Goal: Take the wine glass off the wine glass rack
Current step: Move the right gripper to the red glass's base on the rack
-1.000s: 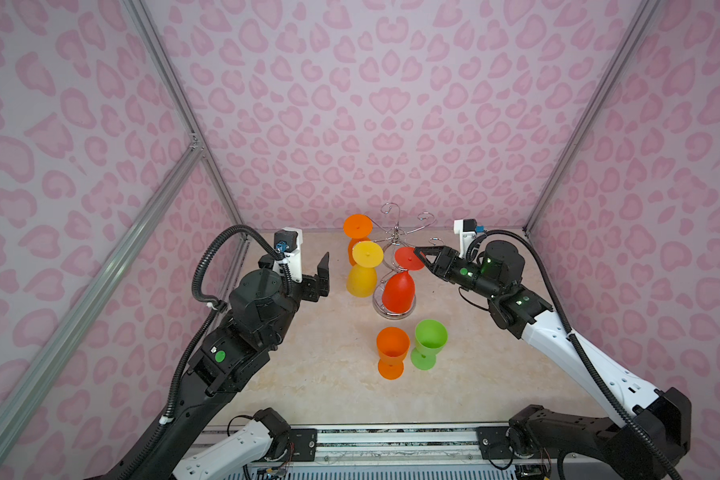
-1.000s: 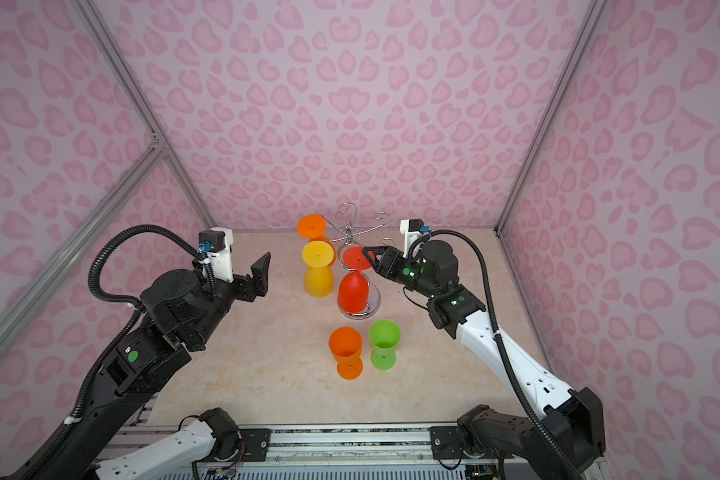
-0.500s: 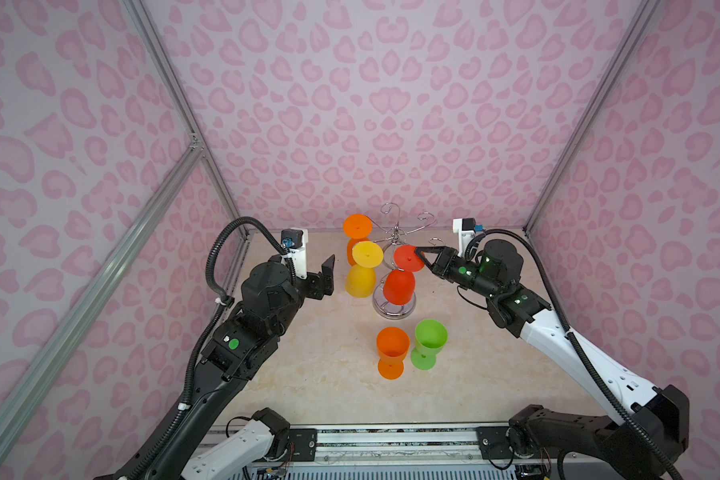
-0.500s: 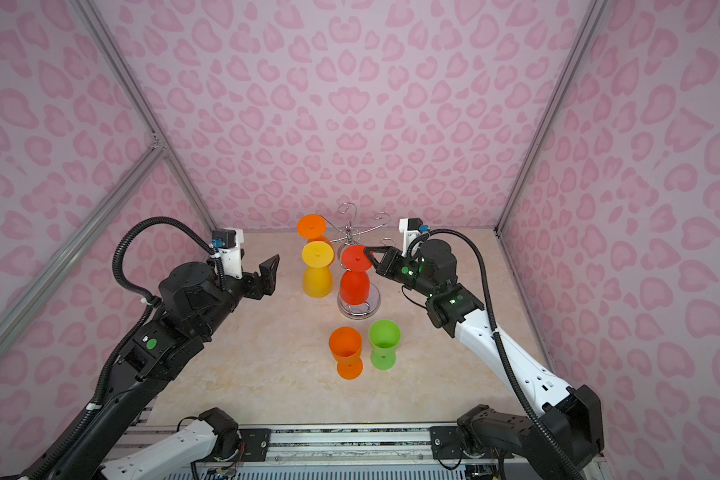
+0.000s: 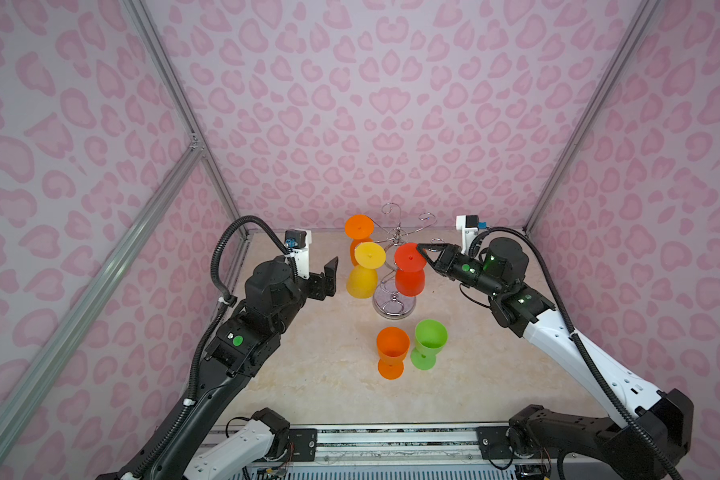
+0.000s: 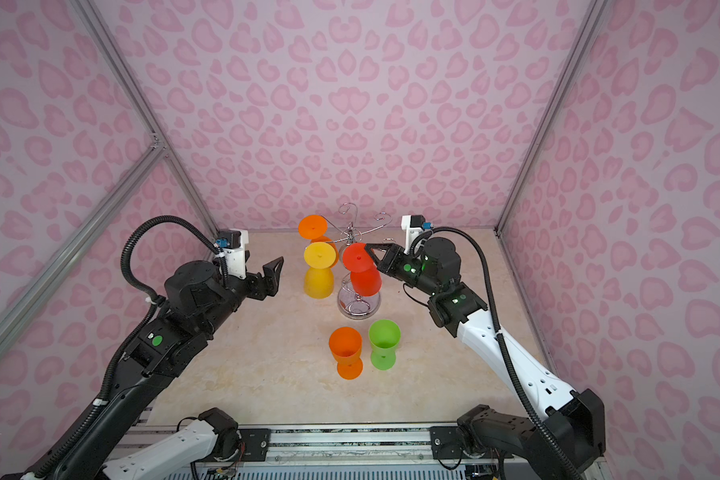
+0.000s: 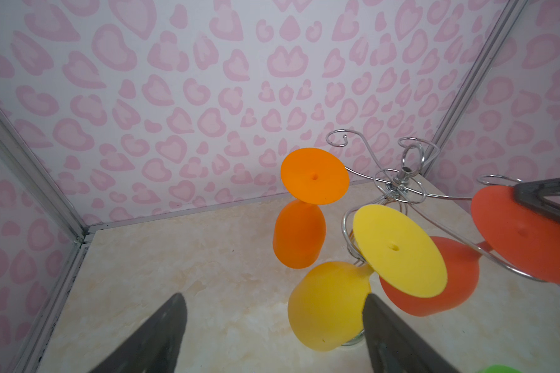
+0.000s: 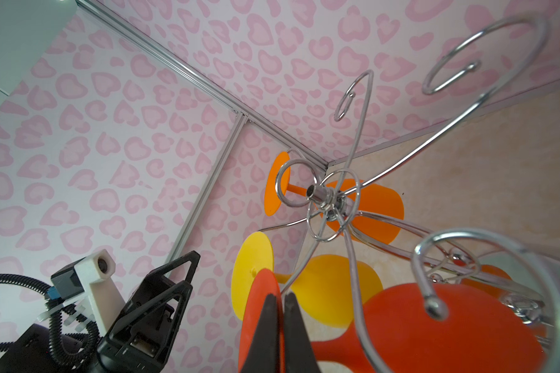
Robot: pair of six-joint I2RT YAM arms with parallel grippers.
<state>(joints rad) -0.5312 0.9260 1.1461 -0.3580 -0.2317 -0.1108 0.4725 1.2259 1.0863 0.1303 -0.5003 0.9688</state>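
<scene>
Although clamped at the foot, not yet off its hook: red wine glass [image 5: 409,282], hung on the right-arm side of the wine glass rack [image 5: 391,312]. Foot disc uppermost, bowl toward the rack's base, long axis near upright.

Right gripper [image 5: 421,248]: closed flat on the rim of the red foot disc, reaching in from outside the rack. In the right wrist view, fingertips [image 8: 267,329] pinched edge-on over the disc, the hook arm's chrome wire just beside them. By far the nearer arm to this glass.

Left gripper [image 5: 328,277]: spread wide, empty, on the opposite side of the rack, near the yellow glass [image 5: 362,282] but apart from it.

Also hung on the rack, bowl-down: orange glass [image 5: 358,227], far side.

Off the rack, upright on the table [image 5: 308,374], in front of the rack's base: second orange glass [image 5: 393,347] and green glass [image 5: 430,338], side by side.

Judged next: draw outward from the rack's hub toward the right arm, along the hook's open run, stem kept upright until clear of the curl. Risks: dragging the light rack along, or knocking the yellow glass beside it.
</scene>
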